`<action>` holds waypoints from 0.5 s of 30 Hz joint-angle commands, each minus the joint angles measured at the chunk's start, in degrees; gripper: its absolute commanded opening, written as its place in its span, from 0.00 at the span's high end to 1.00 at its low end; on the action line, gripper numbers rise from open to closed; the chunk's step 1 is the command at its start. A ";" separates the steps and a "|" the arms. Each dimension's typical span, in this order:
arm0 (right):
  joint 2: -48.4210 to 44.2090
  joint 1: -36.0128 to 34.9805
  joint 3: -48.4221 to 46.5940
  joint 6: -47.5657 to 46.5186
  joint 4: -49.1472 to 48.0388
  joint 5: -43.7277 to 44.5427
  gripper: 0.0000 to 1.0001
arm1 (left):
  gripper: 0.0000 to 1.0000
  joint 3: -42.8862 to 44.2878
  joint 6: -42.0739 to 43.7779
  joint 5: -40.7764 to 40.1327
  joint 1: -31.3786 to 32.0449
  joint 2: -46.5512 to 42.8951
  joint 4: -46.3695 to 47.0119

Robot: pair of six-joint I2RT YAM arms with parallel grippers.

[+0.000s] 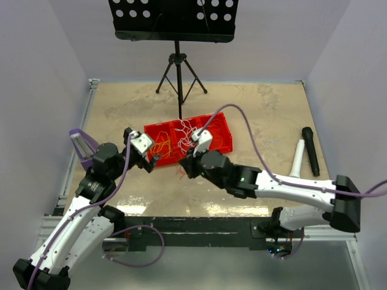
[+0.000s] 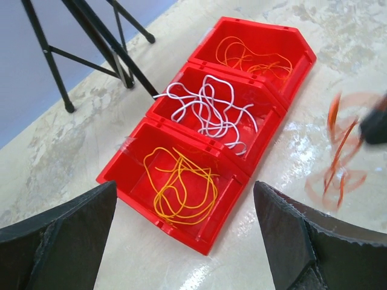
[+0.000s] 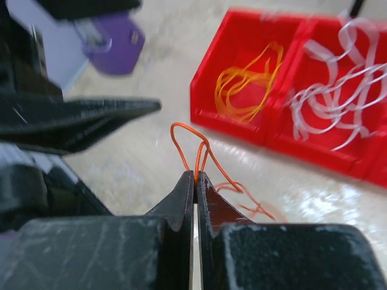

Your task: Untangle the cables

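An orange wire (image 3: 186, 140) is clamped between the closed jaws of the right gripper (image 3: 195, 176). It is held just on the near side of a red tray (image 2: 269, 136), which is set about midway across the counter (image 1: 266, 109). The jaws of the left gripper (image 1: 149, 159) are spread wide with nothing between them, near the tray's left end. Yellow wires (image 2: 181, 184), white wires (image 2: 208, 112) and orange wires (image 2: 254, 57) are kept in separate compartments of the tray.
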State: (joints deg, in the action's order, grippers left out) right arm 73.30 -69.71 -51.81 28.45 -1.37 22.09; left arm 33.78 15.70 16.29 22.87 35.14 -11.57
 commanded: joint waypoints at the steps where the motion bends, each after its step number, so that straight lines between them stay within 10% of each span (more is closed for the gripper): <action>1: -5.96 5.09 -4.17 -2.43 9.61 9.98 1.00 | 0.00 2.43 -2.61 -4.07 -0.37 -0.59 4.98; 15: -5.02 24.88 -9.80 -10.51 5.69 10.35 1.00 | 0.00 1.64 -1.64 -2.85 -0.37 -0.77 4.81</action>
State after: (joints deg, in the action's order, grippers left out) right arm 66.30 -47.70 -58.94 21.80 8.93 33.30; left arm 33.91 14.50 13.82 22.87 34.70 -8.62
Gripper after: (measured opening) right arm 0.014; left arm 0.997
